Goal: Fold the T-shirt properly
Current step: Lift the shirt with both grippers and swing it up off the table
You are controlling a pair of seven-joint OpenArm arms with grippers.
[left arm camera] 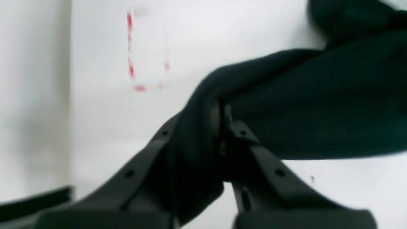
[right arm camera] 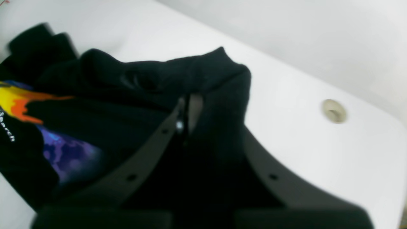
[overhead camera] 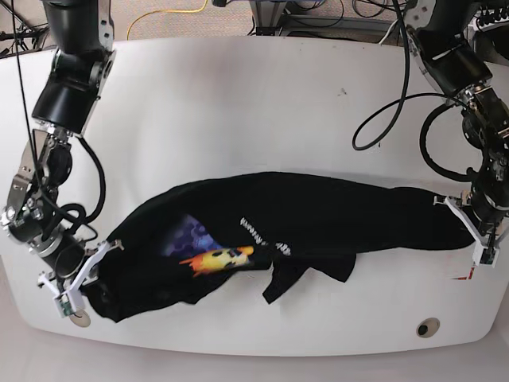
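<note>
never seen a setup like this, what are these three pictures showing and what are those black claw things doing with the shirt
This is a robot with two arms at a white table. The base view looks down from above; the other two come from cameras mounted on each wrist, looking along the claws.

Stretched in the air above the table hangs a black T-shirt with a flame-coloured print. The claws are grippers. The left gripper, at the right of the overhead picture, is shut on one end of the shirt. The right gripper is shut on the opposite end. A round hole sits near the table's front edge.
</note>
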